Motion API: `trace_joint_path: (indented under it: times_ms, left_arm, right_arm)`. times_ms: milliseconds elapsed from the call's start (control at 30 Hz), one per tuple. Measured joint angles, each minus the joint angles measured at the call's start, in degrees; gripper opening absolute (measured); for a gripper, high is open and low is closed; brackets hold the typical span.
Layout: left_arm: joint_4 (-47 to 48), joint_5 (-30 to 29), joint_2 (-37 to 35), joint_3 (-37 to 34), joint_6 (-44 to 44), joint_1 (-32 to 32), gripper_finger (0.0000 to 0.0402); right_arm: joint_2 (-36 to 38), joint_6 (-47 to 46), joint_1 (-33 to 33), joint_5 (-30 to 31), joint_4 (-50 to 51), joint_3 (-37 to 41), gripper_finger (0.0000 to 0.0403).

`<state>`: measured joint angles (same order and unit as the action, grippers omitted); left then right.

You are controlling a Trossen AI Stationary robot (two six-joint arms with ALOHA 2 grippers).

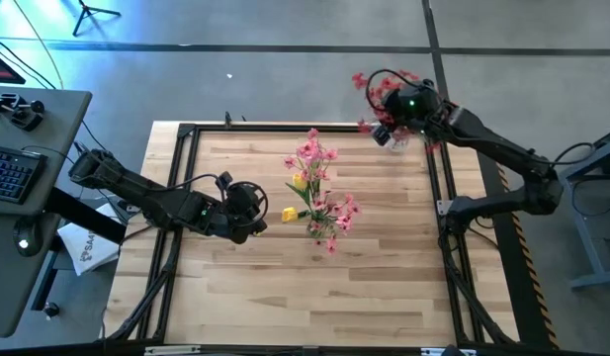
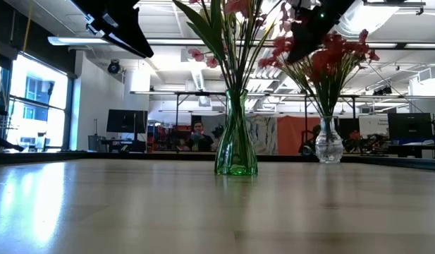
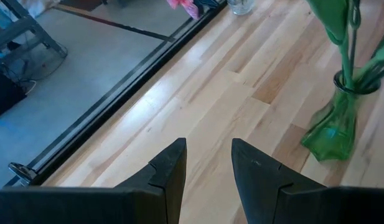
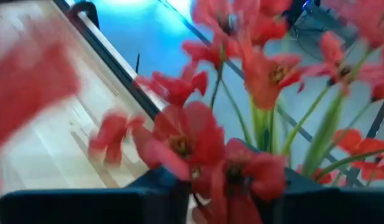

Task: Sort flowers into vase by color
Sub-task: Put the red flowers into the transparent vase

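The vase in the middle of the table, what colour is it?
The middle vase is see-through green glass. The low view shows it best.

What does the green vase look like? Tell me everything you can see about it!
The green vase is see-through green glass, as it looks. It has a wide, flared foot, a narrow waist and a slim neck that opens a little at the top. It stands upright on the wooden table, near the middle. Green stems with pink flowers and a few yellow ones stick out of it. Neither pincer touches it; the left pincer is open beside it, a little way off.
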<state>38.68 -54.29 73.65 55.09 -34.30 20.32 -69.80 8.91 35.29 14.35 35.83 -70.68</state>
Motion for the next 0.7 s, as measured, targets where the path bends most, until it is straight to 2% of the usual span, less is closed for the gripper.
trace_joint_path:
  times_ms: [200, 367, 567, 700]
  left_arm:
    - [0.0, 0.1, 0.0, 0.0, 0.0, 0.0, 0.0117]
    - [0.0, 0.2, 0.0, 0.0, 0.0, 0.0, 0.0117]
    - [0.0, 0.2, 0.0, 0.0, 0.0, 0.0, 0.0117]
    - [0.0, 0.2, 0.0, 0.0, 0.0, 0.0, 0.0117]
  right_arm:
    - [0.0, 0.1, -0.2, 0.0, 2.3, -3.7, 0.0186]
    - [0.0, -0.5, -0.2, 0.0, 5.7, -7.5, 0.0233]
    - [0.1, -1.5, -0.2, 0.8, 8.3, -10.4, 0.0242]
    - [0.1, -2.9, 0.2, 2.6, 10.6, -10.6, 0.0217]
